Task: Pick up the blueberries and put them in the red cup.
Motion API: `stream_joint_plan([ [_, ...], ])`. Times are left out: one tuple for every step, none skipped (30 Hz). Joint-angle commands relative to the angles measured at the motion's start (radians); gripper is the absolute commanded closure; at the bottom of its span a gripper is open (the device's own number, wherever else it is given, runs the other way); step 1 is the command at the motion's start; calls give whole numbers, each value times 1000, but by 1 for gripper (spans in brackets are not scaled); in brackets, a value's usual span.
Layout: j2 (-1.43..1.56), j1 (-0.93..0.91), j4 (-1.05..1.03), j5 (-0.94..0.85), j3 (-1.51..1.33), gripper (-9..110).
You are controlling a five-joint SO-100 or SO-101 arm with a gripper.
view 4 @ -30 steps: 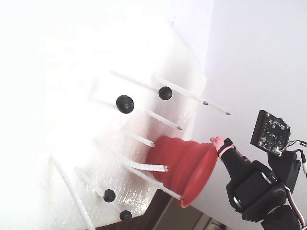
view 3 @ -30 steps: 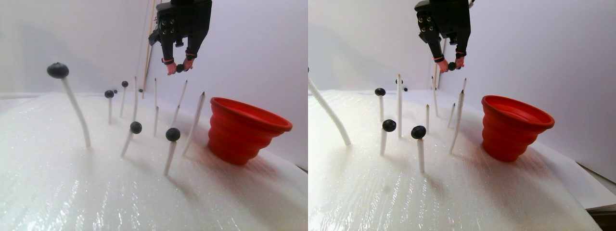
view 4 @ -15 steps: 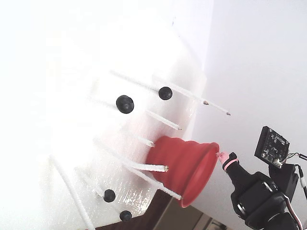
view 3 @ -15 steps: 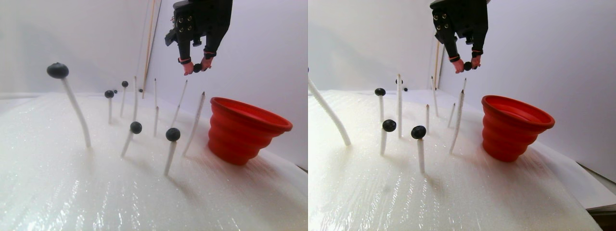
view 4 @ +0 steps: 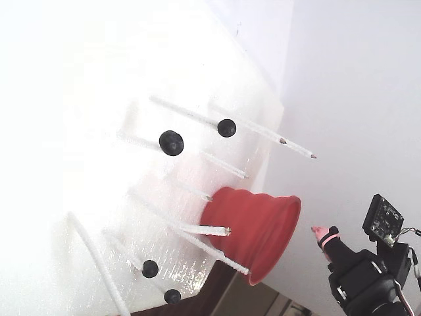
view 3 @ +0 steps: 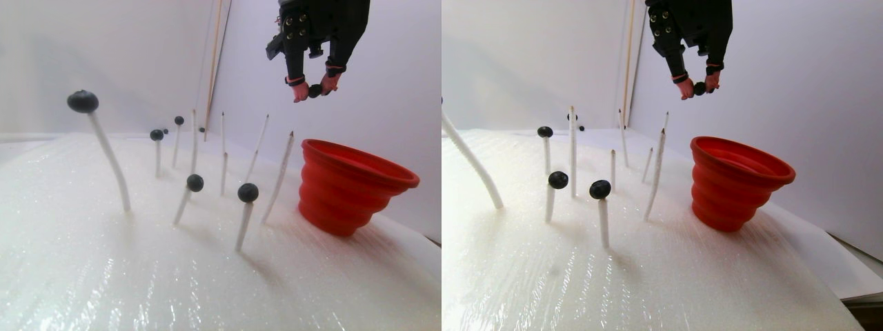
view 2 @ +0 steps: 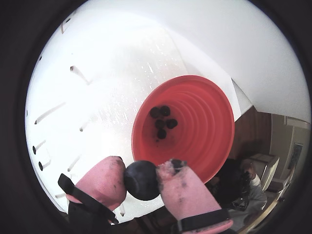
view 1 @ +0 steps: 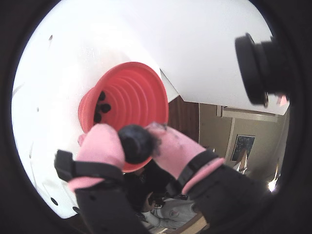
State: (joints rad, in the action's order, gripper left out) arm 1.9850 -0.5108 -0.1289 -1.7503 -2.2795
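My pink-tipped black gripper (view 3: 314, 90) hangs high in the air, shut on one blueberry (view 2: 142, 180). In both wrist views the berry (view 1: 136, 144) sits pinched between the two pink fingertips (view 1: 100, 144). The red cup (view 3: 352, 183) stands upright on the white foam at the right of the stereo pair view, below and a little right of the gripper. Several blueberries (view 2: 163, 119) lie on its bottom. Other blueberries (view 3: 247, 192) sit on top of white rods; the fixed view shows several of these rod-borne blueberries (view 4: 171, 143) too. There, only one pink fingertip (view 4: 321, 232) shows beyond the cup (view 4: 253, 227).
Thin white rods (view 3: 279, 176), some bare and pointed, stick up from the foam sheet (view 3: 103, 276) left of the cup. A wooden stick (view 3: 215, 62) leans at the back wall. The foam's edge (view 3: 845, 293) drops off at the right.
The gripper has carried the blueberry to the right and slightly upward, nearer to above the cup. The cup and the rod-borne berries have not moved.
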Motion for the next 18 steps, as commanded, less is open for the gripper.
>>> stream_joint_plan([
  [8,-77,-8,14,104,91],
  [3,-83,-8,17,107,91],
  [-2,-89,-8,23,114,91],
  [-9,-95,-9,31,120,91],
  [-17,-101,-9,32,124,91],
  [-21,-107,-9,38,127,91],
  [-26,-114,-9,41,129,91],
  [-31,-120,-9,43,129,91],
  [-37,-124,-9,44,129,91],
  [-43,-129,-9,48,130,91],
  [-48,-133,-9,51,132,91],
  [-54,-137,-9,52,133,91],
  [-58,-143,-9,55,133,91],
  [-61,-146,-9,58,135,91],
  [-66,-149,-9,58,135,91],
  [-69,-152,-9,60,137,91],
  [-72,-153,-9,60,137,91],
  [-74,-156,-9,61,138,91],
])
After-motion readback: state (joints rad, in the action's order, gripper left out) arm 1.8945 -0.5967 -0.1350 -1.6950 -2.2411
